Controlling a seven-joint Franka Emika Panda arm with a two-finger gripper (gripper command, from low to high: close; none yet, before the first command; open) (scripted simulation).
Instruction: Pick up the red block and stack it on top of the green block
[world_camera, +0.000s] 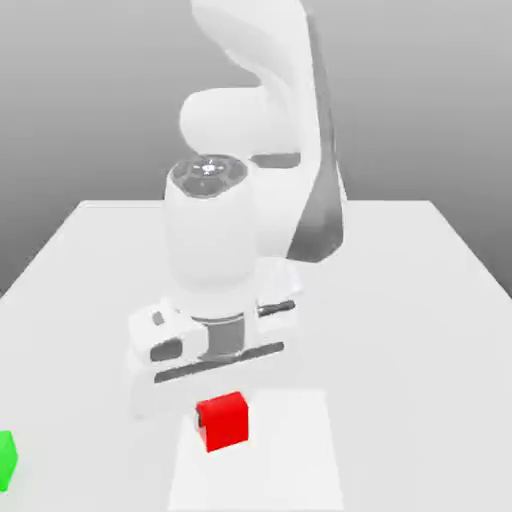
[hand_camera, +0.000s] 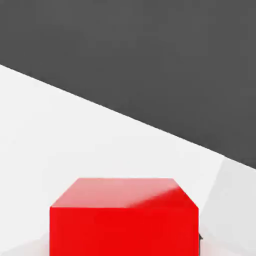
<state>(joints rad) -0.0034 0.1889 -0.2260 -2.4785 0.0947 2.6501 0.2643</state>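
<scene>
The red block (world_camera: 224, 422) is held a little above the table, near its front edge, directly under the white hand. In the hand view the red block (hand_camera: 125, 220) looms very close, with its top face and one side face showing. My gripper (world_camera: 222, 402) is lowered straight onto it and shut on the red block, the hand's body covering the fingers. The green block (world_camera: 5, 460) rests on the table at the exterior view's far left, cut off by the frame edge and well apart from the red block.
The white table (world_camera: 420, 300) stretches back and to the exterior view's right. The arm's bulky white links (world_camera: 250, 150) rise behind the hand. A paler square patch (world_camera: 290, 450) lies on the tabletop around the red block.
</scene>
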